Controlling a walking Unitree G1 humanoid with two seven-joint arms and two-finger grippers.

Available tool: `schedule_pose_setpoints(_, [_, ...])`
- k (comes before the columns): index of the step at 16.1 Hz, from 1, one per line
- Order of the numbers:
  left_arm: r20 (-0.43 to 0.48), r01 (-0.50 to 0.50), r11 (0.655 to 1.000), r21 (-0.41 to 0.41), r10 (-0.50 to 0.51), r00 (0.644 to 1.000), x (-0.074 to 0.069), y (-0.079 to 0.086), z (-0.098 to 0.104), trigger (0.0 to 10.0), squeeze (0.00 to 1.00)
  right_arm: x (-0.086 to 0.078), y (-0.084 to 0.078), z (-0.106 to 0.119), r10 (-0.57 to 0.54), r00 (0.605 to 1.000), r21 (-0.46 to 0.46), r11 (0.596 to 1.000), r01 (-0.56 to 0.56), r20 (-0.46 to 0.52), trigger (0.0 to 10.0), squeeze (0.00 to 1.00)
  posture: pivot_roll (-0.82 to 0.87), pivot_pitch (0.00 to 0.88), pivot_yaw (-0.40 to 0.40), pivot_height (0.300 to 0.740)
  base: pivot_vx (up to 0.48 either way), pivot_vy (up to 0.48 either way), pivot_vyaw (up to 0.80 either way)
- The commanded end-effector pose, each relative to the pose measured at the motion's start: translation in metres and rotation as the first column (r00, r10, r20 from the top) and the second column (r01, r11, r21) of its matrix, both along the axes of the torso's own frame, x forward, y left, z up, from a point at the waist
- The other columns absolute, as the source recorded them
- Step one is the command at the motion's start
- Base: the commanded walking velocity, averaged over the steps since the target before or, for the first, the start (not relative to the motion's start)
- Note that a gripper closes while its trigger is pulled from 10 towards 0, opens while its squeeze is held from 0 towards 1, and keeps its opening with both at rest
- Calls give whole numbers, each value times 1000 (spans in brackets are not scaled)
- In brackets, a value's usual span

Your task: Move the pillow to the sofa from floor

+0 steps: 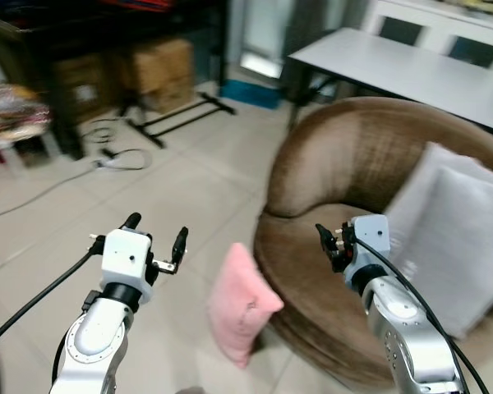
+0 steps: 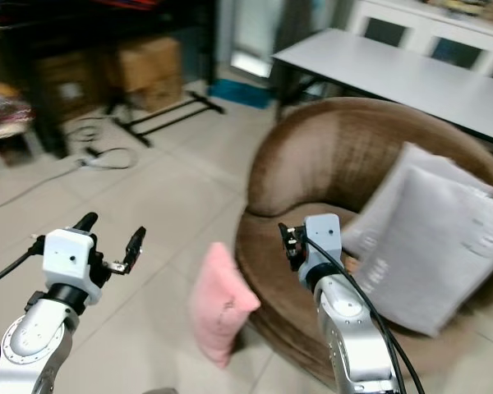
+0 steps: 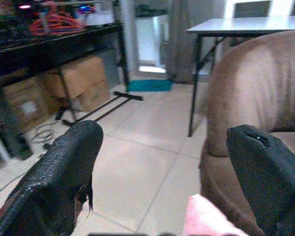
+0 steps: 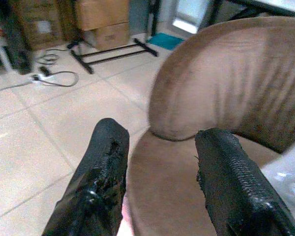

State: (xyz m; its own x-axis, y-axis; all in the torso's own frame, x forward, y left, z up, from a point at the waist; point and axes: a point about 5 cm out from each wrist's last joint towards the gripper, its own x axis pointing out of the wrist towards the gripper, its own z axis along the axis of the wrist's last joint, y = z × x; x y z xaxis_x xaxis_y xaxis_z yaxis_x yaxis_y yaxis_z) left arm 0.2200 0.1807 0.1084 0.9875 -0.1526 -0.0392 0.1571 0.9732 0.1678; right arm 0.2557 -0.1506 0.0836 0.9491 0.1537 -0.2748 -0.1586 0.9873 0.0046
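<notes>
A pink pillow (image 1: 240, 301) stands on edge on the tiled floor, leaning against the front of a round brown sofa (image 1: 361, 156). Its corner shows pink in the left wrist view as the pillow (image 3: 206, 219). My left gripper (image 1: 156, 234) is held up over the floor to the left of the pillow, open, with nothing between its fingers (image 3: 64, 172). My right gripper (image 1: 327, 240) is raised over the sofa's seat, to the right of the pillow, also open and empty, its fingers (image 4: 236, 182) pointing at the sofa's back (image 4: 221, 83).
Two grey cushions (image 1: 456, 238) lie on the sofa's right side. A grey table (image 1: 411, 74) stands behind the sofa. Cardboard boxes (image 1: 160, 70), a black stand (image 1: 181, 115) and loose cables (image 1: 115, 156) sit at the back left under a dark table.
</notes>
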Motion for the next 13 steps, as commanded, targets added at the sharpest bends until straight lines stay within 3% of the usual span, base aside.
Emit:
schedule_pose_setpoints(1, [2, 9, 1000, -10, -9, 1000, 1, -1, 1, 10000, 0, 1, -5, 2, -20, 1000, 9, 1000, 20, -4, 10000, 0, 9, 0, -44, 740, 322, 0, 0])
schedule_pose_setpoints(5, [-2, 7, 1000, -18, -8, 1000, 0, -1, 1, 10000, 0, 1, -4, 3, 9, 1000, -10, 1000, -9, 0, 10000, 0, 10, 0, -49, 740, 335, 0, 0])
schedule_pose_setpoints(13, [-6, 3, 1000, -23, -3, 1000, 0, 0, 0, 10000, 0, 1, -2, 2, 45, 999, -16, 999, -45, -7, 10000, 0, 13, 0, -52, 740, 336, 0, 739])
